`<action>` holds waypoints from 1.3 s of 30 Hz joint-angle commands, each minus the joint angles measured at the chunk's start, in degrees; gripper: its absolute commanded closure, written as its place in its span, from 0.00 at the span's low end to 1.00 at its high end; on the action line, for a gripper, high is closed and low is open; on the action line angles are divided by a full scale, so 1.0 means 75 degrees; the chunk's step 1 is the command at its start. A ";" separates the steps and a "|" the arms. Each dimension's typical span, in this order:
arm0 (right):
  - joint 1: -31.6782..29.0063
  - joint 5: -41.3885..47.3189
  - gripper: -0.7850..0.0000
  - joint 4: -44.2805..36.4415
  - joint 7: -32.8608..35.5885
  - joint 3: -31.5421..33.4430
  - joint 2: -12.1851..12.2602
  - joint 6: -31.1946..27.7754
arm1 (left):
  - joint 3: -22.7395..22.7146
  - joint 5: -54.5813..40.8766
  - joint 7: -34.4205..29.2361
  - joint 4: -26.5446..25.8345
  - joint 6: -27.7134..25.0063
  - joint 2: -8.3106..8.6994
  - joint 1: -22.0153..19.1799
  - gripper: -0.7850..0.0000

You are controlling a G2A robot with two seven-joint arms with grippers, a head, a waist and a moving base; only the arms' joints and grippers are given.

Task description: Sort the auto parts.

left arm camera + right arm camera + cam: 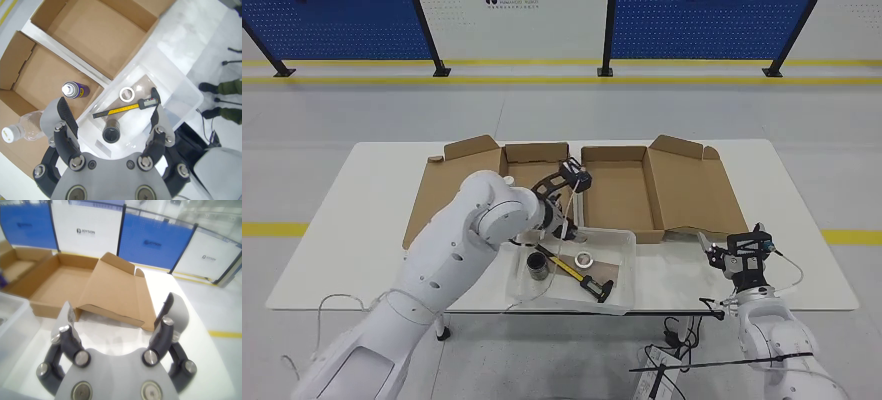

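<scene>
Left gripper (109, 104) spread above the caliper (128, 107). Its wrist view reveals a boxed spray can (74, 91). Right gripper (118, 300) also spread

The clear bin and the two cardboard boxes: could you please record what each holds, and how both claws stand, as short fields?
clear bin: yellow caliper, white ring, black cylinder
left box: spray can, plastic bottle
right box: open, lid flap spread on the table
left claw: open, above the black cylinder
right claw: open, over the table near the right box's flap
</scene>
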 commanded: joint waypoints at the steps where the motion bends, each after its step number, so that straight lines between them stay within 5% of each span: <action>1: 0.0000 0.0000 0.00 0.0000 0.0000 0.0000 0.0000 0.0000 | -0.0063 -0.0277 -0.0213 -0.0114 -0.0252 0.0046 0.0159 0.00; 7: 0.0000 0.0000 0.00 0.0000 0.0000 0.0000 0.0000 0.0000 | 0.0041 -0.0457 -0.0910 -0.0178 -0.0888 0.0158 0.0398 0.00; 28: 0.0000 0.0000 0.00 0.0000 0.0000 0.0000 0.0000 0.0000 | 0.0203 -0.0646 -0.1052 -0.0107 -0.0734 0.0210 0.0332 0.00; 39: 0.0000 0.0000 0.00 0.0000 0.0000 0.0000 0.0000 0.0000 | 0.0323 0.0505 -0.0850 -0.0233 -0.0702 0.0299 0.0357 0.00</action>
